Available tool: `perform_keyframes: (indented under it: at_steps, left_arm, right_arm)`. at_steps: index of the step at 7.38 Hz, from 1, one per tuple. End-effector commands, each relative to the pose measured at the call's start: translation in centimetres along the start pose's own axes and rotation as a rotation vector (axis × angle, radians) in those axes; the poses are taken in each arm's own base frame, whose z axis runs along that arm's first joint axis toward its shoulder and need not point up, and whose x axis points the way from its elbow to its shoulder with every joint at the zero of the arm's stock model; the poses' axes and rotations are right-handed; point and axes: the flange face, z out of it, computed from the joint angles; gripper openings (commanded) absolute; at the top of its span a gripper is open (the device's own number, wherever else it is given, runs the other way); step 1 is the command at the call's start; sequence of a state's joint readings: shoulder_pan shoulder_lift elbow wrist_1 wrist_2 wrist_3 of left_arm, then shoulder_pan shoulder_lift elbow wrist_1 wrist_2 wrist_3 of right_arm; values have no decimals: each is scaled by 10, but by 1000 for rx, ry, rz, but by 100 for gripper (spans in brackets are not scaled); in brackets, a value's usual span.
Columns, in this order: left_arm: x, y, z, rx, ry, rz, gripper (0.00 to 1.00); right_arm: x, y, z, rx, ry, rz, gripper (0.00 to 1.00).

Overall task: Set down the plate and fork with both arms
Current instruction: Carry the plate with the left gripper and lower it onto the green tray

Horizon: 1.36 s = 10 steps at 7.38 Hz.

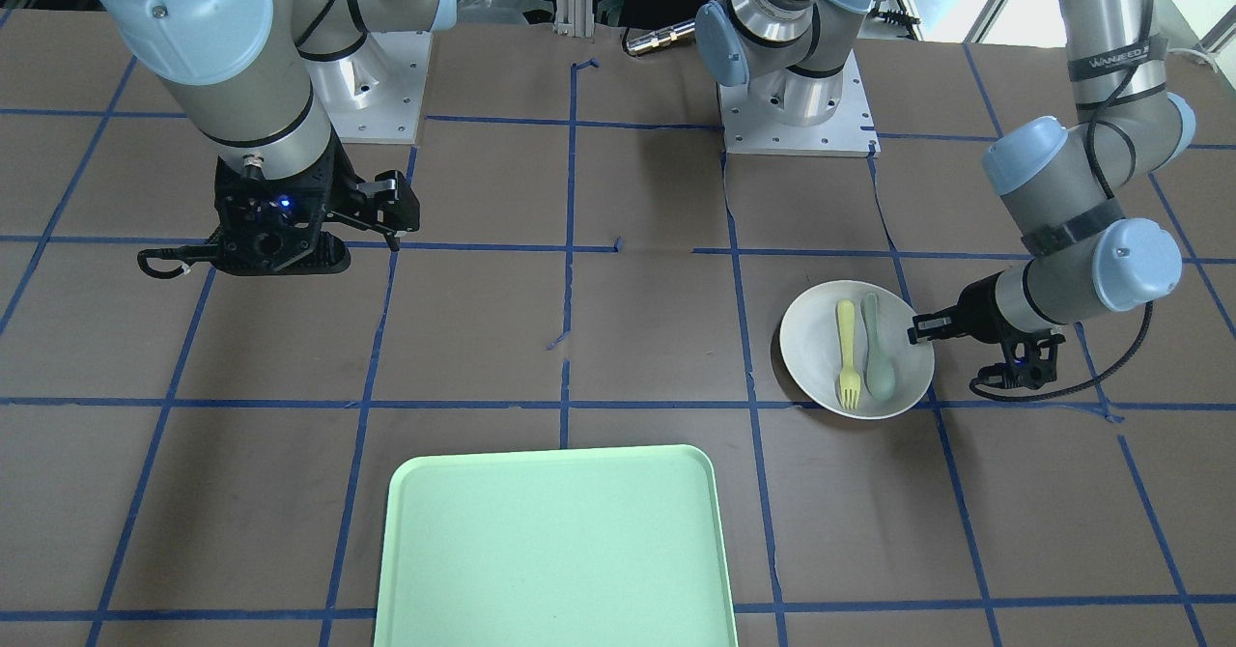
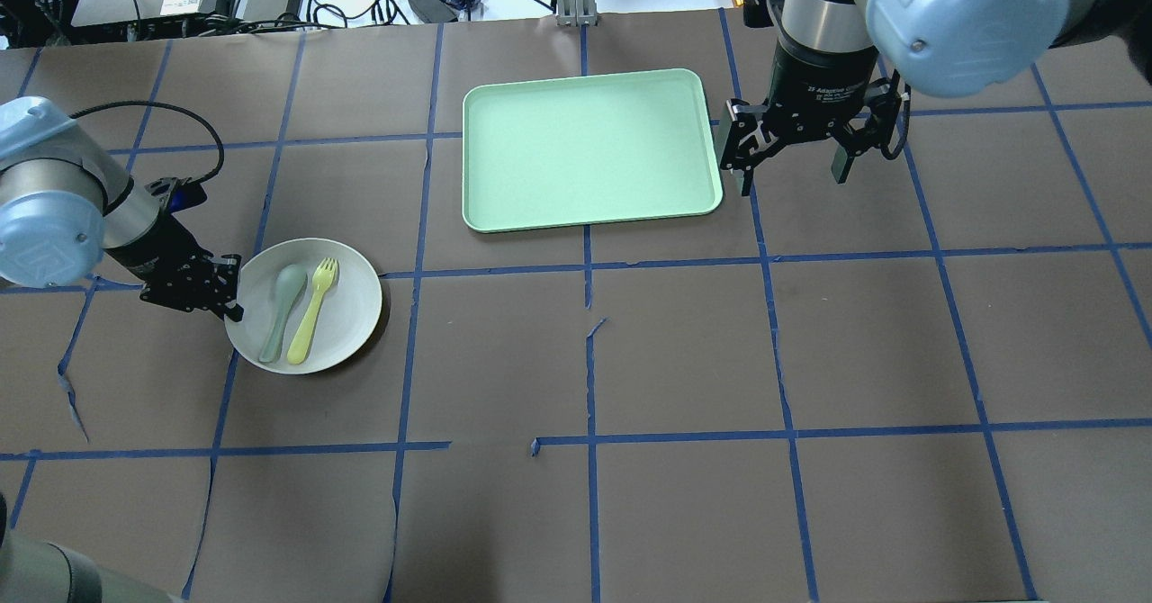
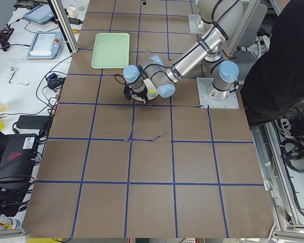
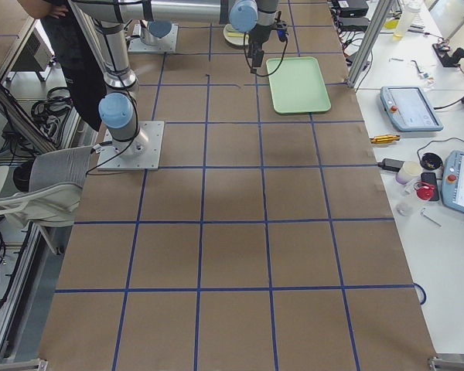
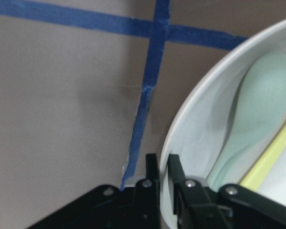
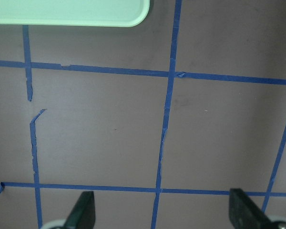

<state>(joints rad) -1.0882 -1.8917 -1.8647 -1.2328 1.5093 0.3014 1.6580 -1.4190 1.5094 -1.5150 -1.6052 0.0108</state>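
Nearest the robot, on the worktop's point(image 2: 684, 342) left side, the plate point(image 2: 355, 301) holds the fork point(image 2: 314, 310). Its long axis runs near to far, tines pointing away and slightly rightward, beside a grey-green spoon point(image 2: 281, 301). The left gripper point(image 2: 232, 306) pinches the plate's left rim, fingers nearly together; whether the plate is lifted cannot be told. Farther off, the right gripper point(image 2: 794, 171) hangs spread wide near the green tray point(image 2: 589, 148), holding nothing

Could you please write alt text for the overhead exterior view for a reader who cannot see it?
The left gripper pinches the rim of a white plate holding a yellow fork and grey-green spoon. The right gripper hangs open beside a mint-green tray.
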Motion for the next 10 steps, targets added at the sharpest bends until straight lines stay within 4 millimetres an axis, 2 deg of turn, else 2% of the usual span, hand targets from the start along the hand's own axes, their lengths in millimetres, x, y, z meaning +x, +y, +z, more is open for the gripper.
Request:
perform_keyframes:
  at_steps: [1,2,3,4,5,6,8,10]
  left_arm:
    - [11,-11,-50,12,108,-11,0]
    - [18,-16,-61,34,199,-40,0]
    - [29,-24,-57,43,277,-97,0]
    - [59,-36,-59,60,365,-145,0]
    - [111,-50,-68,115,379,-186,0]
    - [163,-64,-60,141,373,-187,0]
    - [251,-93,-19,160,366,-99,0]
    - [316,-113,24,146,336,7,0]
  right_arm:
    - [0,0,0,2,1,0,100]
    - [0,0,-1,4,1,1,100]
    - [0,0,-1,8,1,2,100]
    - [0,0,-1,8,1,2,100]
    - [0,-1,0,5,1,1,100]
    - [0,-1,0,5,2,-2,100]
    - [1,-3,3,-1,2,4,100]
    - [0,-7,10,-16,-4,7,100]
